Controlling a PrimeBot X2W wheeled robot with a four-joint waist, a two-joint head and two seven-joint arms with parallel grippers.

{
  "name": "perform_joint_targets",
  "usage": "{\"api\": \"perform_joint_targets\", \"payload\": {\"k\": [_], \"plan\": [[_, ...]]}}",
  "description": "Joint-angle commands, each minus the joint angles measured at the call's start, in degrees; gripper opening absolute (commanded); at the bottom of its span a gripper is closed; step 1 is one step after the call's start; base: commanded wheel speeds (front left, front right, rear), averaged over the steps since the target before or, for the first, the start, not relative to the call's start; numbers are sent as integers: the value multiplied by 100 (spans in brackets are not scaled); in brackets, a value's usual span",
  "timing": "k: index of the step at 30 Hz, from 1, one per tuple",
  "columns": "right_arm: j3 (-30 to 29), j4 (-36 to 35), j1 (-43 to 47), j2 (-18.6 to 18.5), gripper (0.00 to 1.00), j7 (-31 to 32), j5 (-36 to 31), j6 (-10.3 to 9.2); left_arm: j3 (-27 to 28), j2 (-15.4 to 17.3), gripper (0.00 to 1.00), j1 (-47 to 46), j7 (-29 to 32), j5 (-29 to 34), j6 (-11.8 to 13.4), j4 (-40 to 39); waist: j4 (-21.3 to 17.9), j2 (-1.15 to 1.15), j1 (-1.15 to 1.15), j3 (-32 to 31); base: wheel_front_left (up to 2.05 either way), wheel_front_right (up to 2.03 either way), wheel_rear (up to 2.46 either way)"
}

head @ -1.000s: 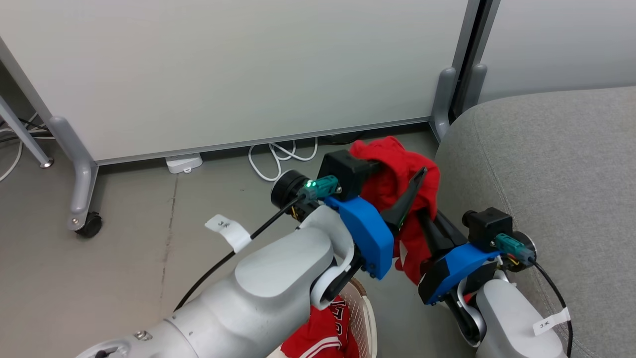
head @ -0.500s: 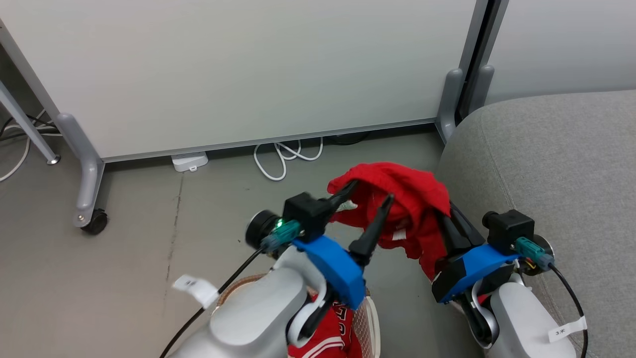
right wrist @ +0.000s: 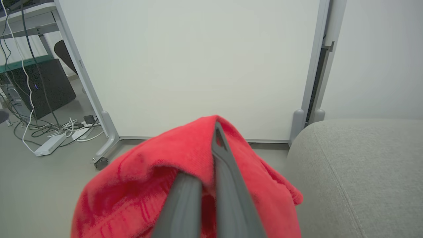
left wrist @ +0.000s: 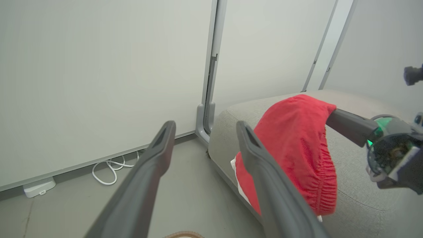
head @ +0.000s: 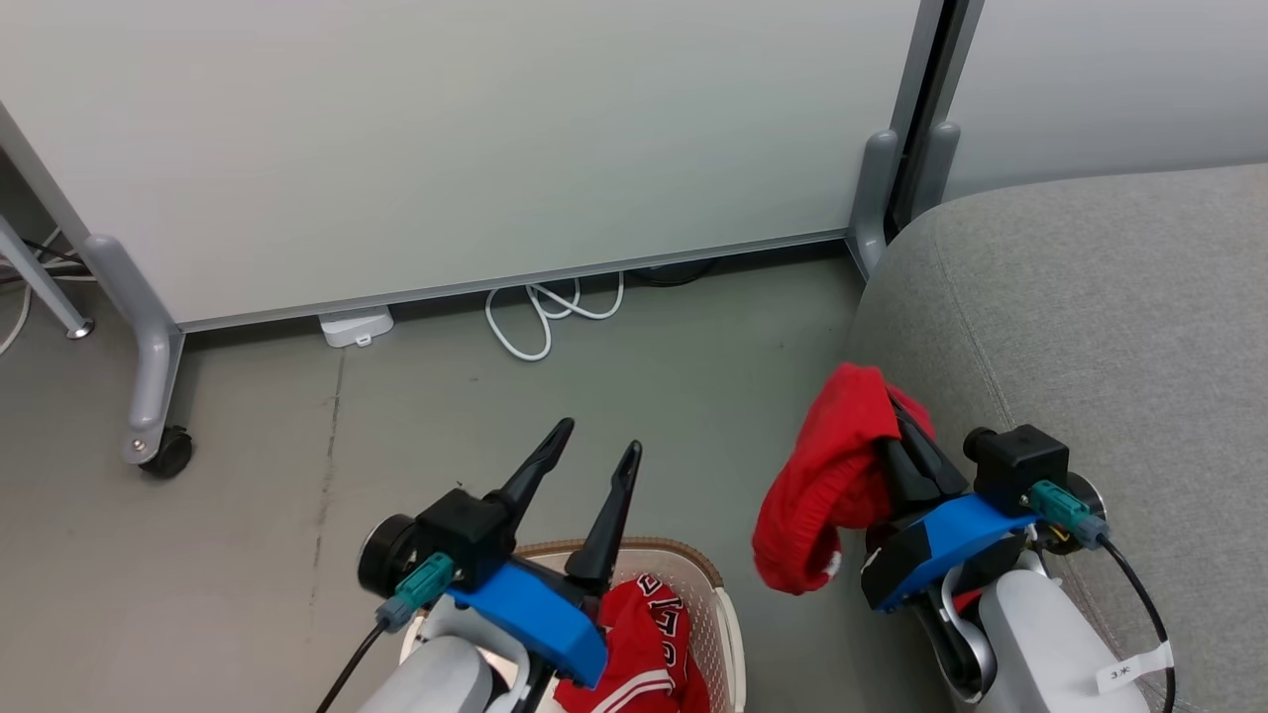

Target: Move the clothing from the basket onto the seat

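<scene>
My right gripper (head: 903,421) is shut on the plain red garment (head: 827,495), which drapes over its fingers and hangs in the air beside the seat's front edge. In the right wrist view the cloth (right wrist: 148,185) covers only the tip of one finger. The grey seat (head: 1090,317) lies to the right. My left gripper (head: 600,436) stands open and empty above the basket (head: 684,560), apart from the garment (left wrist: 297,148). A red jersey (head: 644,644) with white trim and lettering lies in the basket, partly hidden by my left wrist.
A white partition panel stands behind on a wheeled foot (head: 158,446). A coiled white cable (head: 540,317) and a white adapter (head: 355,327) lie on the grey floor at its base. Bare floor spreads between the basket and the panel.
My left gripper has drawn back from the red garment and down over the basket. The garment now hangs from the right gripper alone, lower and closer to the seat.
</scene>
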Motion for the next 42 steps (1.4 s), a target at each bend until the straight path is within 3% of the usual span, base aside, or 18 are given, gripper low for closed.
{"api": "perform_joint_targets", "payload": {"k": [1,10,22,42], "plan": [[10,-32,80,-10,0,-33,-31,3,271,0,100,219,-26,201,-64,-109,-19,0,0,-6,0,0,0],[-7,-74,156,-11,0,-33,-29,3,1140,-202,100,897,-26,973,-387,-317,-76,0,0,-41,0,0,0],[42,-138,130,-12,0,-33,29,3,1540,-453,100,988,-26,1408,-572,-317,-334,0,0,54,0,0,0],[40,-398,161,-8,0,-33,150,4,1432,-416,100,756,-26,1458,-618,-402,-2082,0,0,282,0,0,0]]}}
